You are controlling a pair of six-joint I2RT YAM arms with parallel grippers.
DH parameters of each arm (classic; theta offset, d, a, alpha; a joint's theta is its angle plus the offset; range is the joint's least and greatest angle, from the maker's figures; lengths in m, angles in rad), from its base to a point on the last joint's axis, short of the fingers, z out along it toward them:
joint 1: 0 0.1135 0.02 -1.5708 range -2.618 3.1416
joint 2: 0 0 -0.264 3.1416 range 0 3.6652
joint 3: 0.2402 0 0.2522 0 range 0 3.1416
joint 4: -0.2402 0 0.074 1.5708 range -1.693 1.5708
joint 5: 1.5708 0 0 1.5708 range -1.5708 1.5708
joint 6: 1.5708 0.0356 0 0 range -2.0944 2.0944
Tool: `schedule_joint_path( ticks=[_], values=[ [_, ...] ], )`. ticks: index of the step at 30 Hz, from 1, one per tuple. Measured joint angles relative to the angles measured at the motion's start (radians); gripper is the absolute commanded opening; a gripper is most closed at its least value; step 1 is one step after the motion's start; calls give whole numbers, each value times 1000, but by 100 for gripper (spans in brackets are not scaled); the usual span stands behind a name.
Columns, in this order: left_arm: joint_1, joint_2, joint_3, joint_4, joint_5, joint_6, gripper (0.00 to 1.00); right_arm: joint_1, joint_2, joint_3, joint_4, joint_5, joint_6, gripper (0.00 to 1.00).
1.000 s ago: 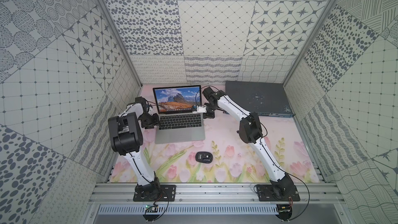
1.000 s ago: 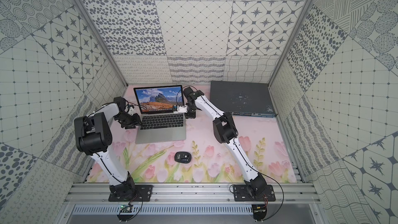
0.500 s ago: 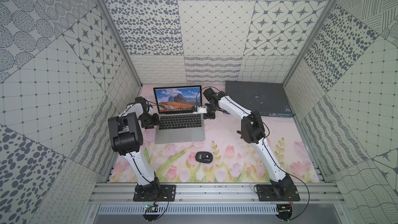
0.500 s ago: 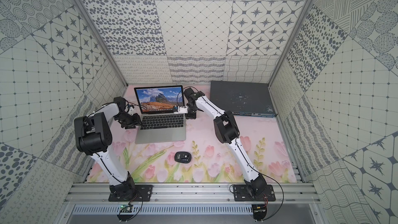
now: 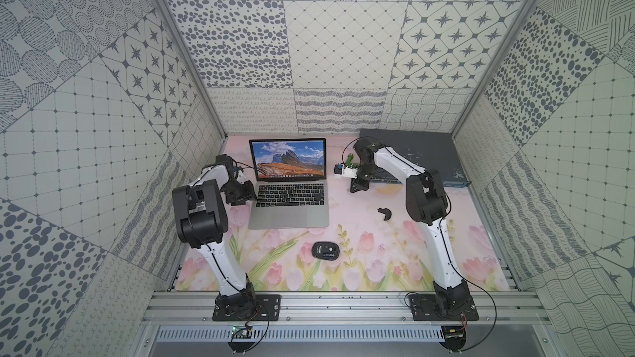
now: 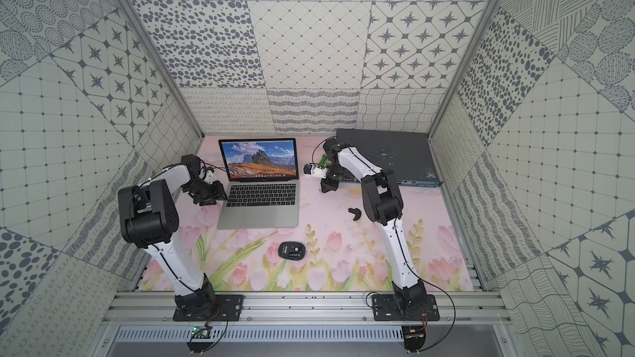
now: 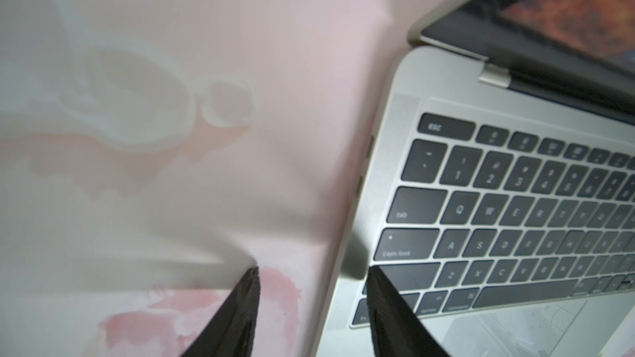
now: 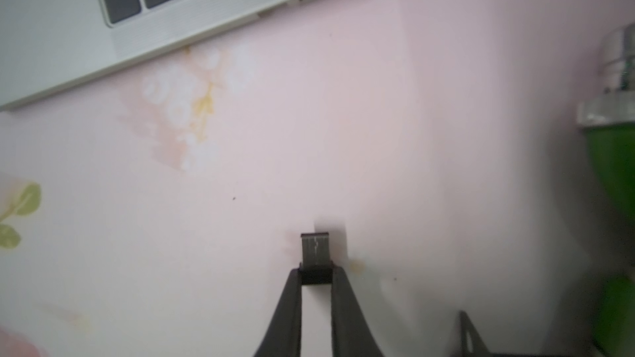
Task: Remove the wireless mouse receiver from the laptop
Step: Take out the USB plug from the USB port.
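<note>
The open silver laptop [image 5: 288, 207] [image 6: 257, 211] stands at the back left of the floral mat. My right gripper [image 8: 315, 274] is shut on the wireless mouse receiver [image 8: 315, 252], a tiny black stub with a metal plug. It holds the receiver just above the mat, clear of the laptop's right edge [image 8: 206, 29]. In both top views this gripper [image 5: 357, 188] [image 6: 328, 187] hangs right of the laptop. My left gripper [image 7: 312, 273] [image 5: 245, 195] is open at the laptop's left edge [image 7: 354, 235]. One finger is over the keyboard corner, the other over the mat.
A black mouse [image 5: 325, 251] lies near the mat's front centre. A small black bent piece [image 5: 385, 213] lies right of the laptop. A dark-grey switch box [image 5: 412, 152] fills the back right. A green gadget [image 8: 611, 166] with a metal end sits close beside my right gripper.
My right gripper has drawn away from the laptop's right edge to the right, with the receiver in it. The left arm has stayed put.
</note>
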Motion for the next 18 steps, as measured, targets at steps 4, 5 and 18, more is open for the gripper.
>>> schedule_joint_path(
  ticks=[4,5,18],
  values=[
    [-1,-95,-16,2,-23,-16,55,11,-133,-119,55,-48,45,0],
    [-1,-135,-22,5,-24,-23,55,12,-185,-165,86,-66,64,0],
    [-331,-909,-468,282,424,-392,44,171,-843,-784,512,-170,306,0]
  ],
)
